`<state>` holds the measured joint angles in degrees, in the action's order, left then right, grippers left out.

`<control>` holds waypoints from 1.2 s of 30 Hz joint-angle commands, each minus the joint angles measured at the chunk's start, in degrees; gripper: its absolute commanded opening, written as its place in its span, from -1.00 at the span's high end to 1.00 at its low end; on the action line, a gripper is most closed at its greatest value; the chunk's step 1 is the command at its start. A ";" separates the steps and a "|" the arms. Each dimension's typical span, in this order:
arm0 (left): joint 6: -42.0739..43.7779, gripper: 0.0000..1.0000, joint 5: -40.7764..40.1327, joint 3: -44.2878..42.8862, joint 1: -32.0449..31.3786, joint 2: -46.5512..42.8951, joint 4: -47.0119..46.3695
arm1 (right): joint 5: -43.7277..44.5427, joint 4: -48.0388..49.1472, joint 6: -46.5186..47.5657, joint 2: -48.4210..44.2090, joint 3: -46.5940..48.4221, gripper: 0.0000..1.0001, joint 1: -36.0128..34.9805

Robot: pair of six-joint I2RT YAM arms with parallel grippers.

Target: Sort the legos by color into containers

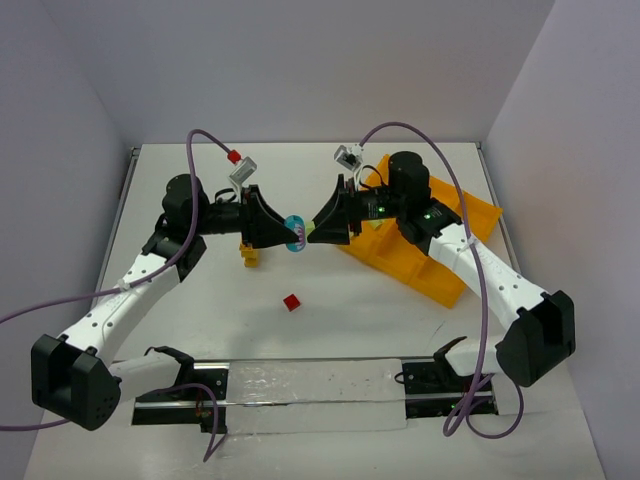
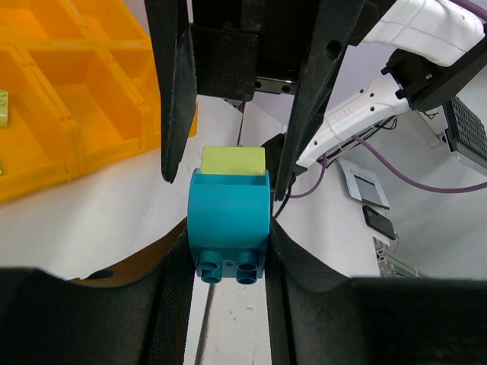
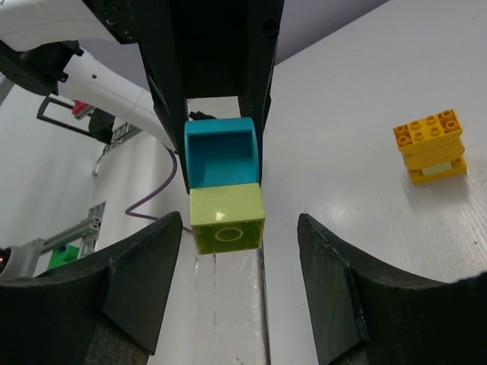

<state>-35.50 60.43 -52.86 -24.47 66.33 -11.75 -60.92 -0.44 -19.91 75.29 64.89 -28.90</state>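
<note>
Left wrist: left tool (image 2: 228, 237) tight on teal brick (image 2: 228, 217); right tool (image 3: 237, 224) agape

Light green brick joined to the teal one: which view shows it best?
Right wrist: the light green brick faces the camera, its whole end visible. Left wrist shows only its top edge behind the teal brick. The top external view shows just a tiny pale speck.

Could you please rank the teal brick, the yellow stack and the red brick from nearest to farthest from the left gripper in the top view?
1. teal brick, clamped in the left gripper.
2. yellow stack, just to its lower left.
3. red brick, alone, toward the near edge.
</note>
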 commanded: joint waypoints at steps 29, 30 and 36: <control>11.98 1.00 -15.38 -4.45 1.99 -2.24 18.83 | 47.89 -15.38 2.85 -1.26 -1.20 1.00 1.93; 11.52 1.00 -16.55 -4.56 2.14 -2.02 19.20 | 52.12 -16.15 2.03 -0.25 -0.13 1.00 2.00; 10.69 1.00 -25.04 -5.83 2.14 1.07 23.94 | 68.86 -17.77 0.76 6.60 2.81 1.00 2.27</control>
<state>-24.91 42.50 -55.36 -22.70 65.79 8.81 -7.70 -16.06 -18.42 78.20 63.67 -27.00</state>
